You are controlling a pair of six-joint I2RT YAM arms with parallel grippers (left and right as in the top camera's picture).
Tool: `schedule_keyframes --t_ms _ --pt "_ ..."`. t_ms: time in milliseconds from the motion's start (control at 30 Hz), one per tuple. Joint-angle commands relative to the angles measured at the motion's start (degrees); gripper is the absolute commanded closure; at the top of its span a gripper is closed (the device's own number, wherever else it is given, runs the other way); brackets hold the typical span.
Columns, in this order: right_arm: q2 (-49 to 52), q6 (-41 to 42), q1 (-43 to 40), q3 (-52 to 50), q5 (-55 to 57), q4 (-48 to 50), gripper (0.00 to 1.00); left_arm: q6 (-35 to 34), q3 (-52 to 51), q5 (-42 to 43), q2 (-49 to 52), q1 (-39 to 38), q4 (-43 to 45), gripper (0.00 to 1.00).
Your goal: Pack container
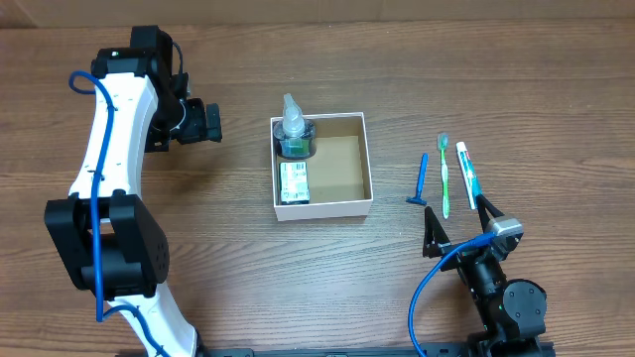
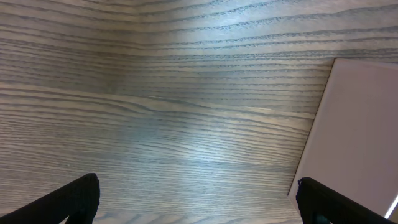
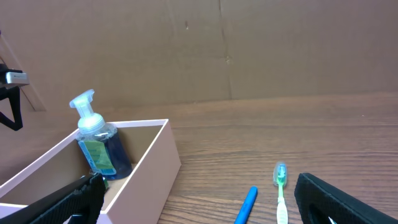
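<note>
Container (image 1: 342, 174): at mid-table, lidless, white walls, brown floor. Holds two items, both along its left side:
- Pump bottle (image 1: 294, 134) of dark blue liquid, upright in the far-left corner.
- Small green-and-white packet (image 1: 294, 182), lying flat just beside the bottle, toward the near wall.

Remainder of the floor bare.

On the table (image 1: 228, 258), right of the container and well apart from it: blue razor (image 1: 421, 180), green toothbrush (image 1: 444, 177) and a white-and-blue stick-shaped item (image 1: 466, 176), kind not determinable. Laid side by side, roughly parallel, none touching.

Left gripper (image 1: 210, 121): left of the container, apart from it, aimed down at the table. Fingers spread wide, holding nothing. Wrist view takes in wood grain and the outer face of one white container wall at the right edge.

Right gripper (image 1: 461, 223): near the near ends of the three toiletries. Fingers spread wide, holding nothing. Wrist view looks past the razor and the toothbrush head toward the container and bottle.
</note>
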Motion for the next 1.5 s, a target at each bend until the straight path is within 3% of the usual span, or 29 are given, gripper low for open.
schedule_keyframes --t_ms 0,533,700,1000,1233,1467 --pt "-0.61 -0.35 -0.37 -0.59 0.33 0.28 0.00 1.27 -0.20 1.27 -1.01 0.13 0.26 0.00" --pt "-0.61 0.15 -0.37 -0.59 -0.46 0.35 0.00 1.27 -0.20 1.27 -1.01 0.13 0.26 0.00" --pt "-0.61 7.89 -0.37 -0.04 -2.12 3.52 0.00 1.27 -0.20 1.27 -1.01 0.13 0.26 0.00" --pt "1.40 7.61 -0.37 14.40 1.49 -0.31 0.00 1.27 -0.20 1.27 -1.01 0.13 0.26 0.00" --pt "22.14 7.80 -0.37 37.00 1.60 -26.67 0.00 1.27 -0.20 1.27 -1.01 0.13 0.26 0.00" --pt "48.78 7.80 -0.37 58.64 -0.83 -43.47 0.00 1.27 -0.20 1.27 -1.01 0.13 0.26 0.00"
